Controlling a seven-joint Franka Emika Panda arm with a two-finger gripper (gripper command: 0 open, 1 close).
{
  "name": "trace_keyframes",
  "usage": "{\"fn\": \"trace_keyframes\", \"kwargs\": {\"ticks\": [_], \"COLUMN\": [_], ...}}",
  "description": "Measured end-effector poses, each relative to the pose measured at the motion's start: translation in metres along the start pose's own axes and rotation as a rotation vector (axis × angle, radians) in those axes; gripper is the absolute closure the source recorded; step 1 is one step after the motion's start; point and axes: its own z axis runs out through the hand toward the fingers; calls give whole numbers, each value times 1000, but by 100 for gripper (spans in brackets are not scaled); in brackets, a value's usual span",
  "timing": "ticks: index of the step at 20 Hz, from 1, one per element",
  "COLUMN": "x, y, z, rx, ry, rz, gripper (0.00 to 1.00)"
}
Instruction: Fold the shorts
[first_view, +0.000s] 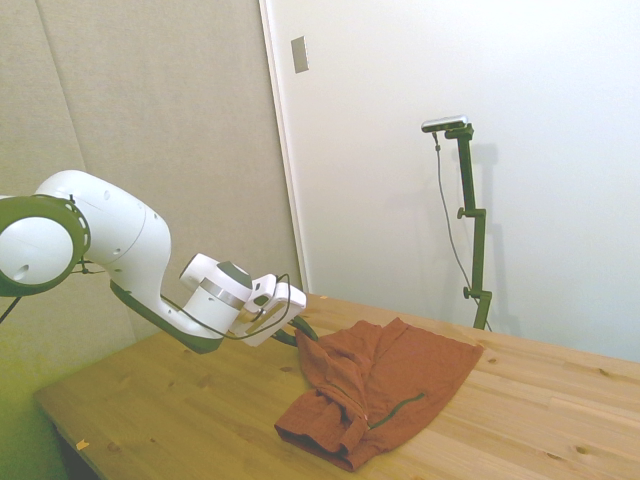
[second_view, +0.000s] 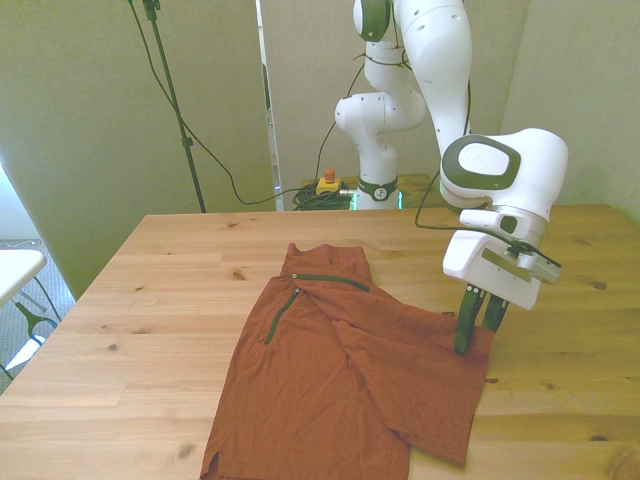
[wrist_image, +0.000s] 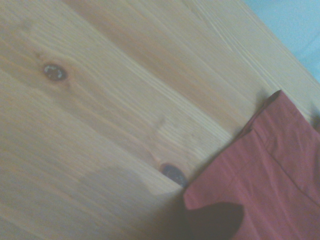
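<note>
Rust-orange shorts (second_view: 350, 380) spread wrinkled at counter (second_view: 150, 300) centre, zipper pocket slit (second_view: 283, 315) toward 10 o'clock. Tool (second_view: 478, 335) at 3 o'clock hem corner, fingers apparently pinching fabric edge.

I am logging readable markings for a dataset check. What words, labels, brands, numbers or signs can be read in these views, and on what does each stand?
None can be read.
The shorts show no print or tag, only dark zipper slits.
The arm and gripper carry no legible lettering.
The small yellow box with a red button behind the table is too small to read.
</note>
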Motion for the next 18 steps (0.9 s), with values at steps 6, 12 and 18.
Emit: {"fn": "trace_keyframes", "kwargs": {"ticks": [6, 12, 18], "x": [0, 29, 113], "y": [3, 21, 88], "z": [3, 0, -22], "rx": [-6, -25, -69], "ry": [-2, 40, 133], "rz": [10, 76, 209], "gripper": [100, 100, 100]}}
